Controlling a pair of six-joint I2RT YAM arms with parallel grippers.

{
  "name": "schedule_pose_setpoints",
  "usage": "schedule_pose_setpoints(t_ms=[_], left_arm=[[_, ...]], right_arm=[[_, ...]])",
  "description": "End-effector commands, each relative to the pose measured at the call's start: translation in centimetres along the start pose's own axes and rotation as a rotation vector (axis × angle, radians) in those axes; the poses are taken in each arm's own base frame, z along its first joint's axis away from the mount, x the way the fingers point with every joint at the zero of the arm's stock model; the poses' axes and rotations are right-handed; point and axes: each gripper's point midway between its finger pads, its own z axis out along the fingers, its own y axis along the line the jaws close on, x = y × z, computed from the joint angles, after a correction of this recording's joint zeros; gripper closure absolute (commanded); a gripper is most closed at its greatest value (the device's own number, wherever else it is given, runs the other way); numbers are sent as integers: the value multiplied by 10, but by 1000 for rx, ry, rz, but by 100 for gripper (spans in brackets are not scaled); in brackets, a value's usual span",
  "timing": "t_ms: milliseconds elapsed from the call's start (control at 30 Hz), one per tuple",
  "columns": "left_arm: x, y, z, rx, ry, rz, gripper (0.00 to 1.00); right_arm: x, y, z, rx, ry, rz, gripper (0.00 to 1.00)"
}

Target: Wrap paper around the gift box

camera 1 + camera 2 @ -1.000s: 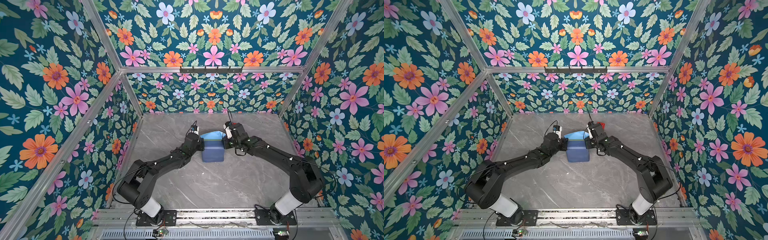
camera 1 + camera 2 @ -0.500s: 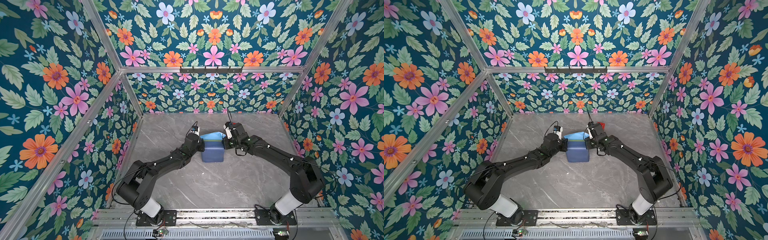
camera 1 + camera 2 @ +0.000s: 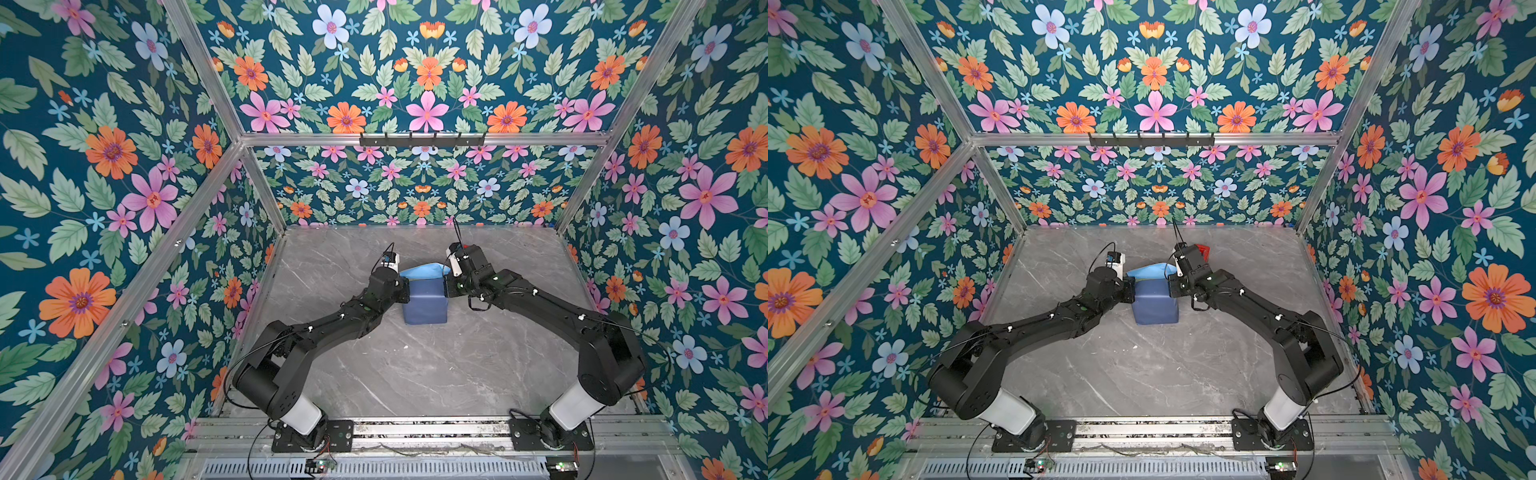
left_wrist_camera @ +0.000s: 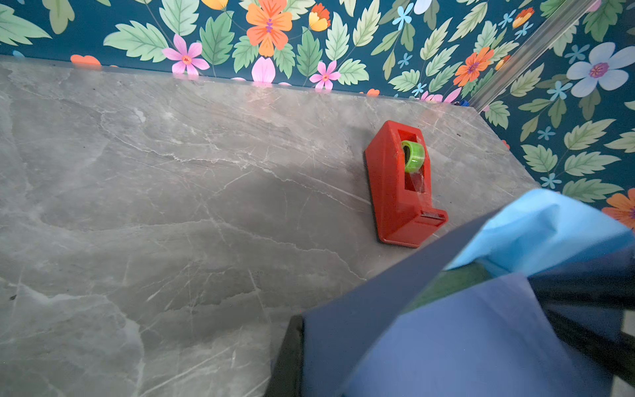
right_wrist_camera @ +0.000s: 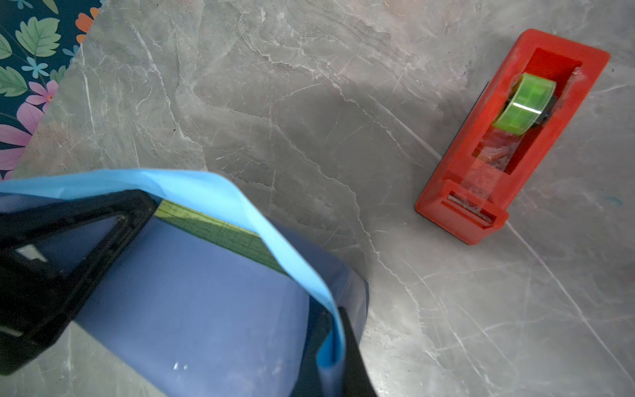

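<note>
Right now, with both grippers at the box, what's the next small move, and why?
Probably pull the pinched paper taut and lay its raised light-blue flap down over the gift box, since a green strip still shows there. Both the left gripper and right gripper look shut on the paper at the box's sides.

1. Box [image 5: 220, 233]: under paper [image 3: 426, 305], only green slivers show in wrist views.
2. Dispenser [image 3: 1203, 250]: in a top view, just a red corner past right arm [image 3: 1237, 299].
3. Left wrist view: paper blurred up close.
</note>
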Motion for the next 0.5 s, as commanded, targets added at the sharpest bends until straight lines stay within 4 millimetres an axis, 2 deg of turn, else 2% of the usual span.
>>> schedule_pose_setpoints(t_ms=[0, 100, 200, 333, 467], left_arm=[[4, 8, 1, -36, 13, 1, 93], [5, 8, 1, -34, 15, 0, 93], [6, 8, 1, -36, 16, 1, 93], [6, 9, 1, -40, 16, 1, 92], [7, 9, 2, -41, 19, 1, 92]], right_arm=[[5, -8, 0, 39, 20, 15, 95], [6, -6, 0, 28, 26, 18, 91], [2, -3, -5, 14, 17, 21, 79], [-3, 4, -21, -25, -13, 19, 64], [-5, 12, -40, -79, -45, 20, 58]])
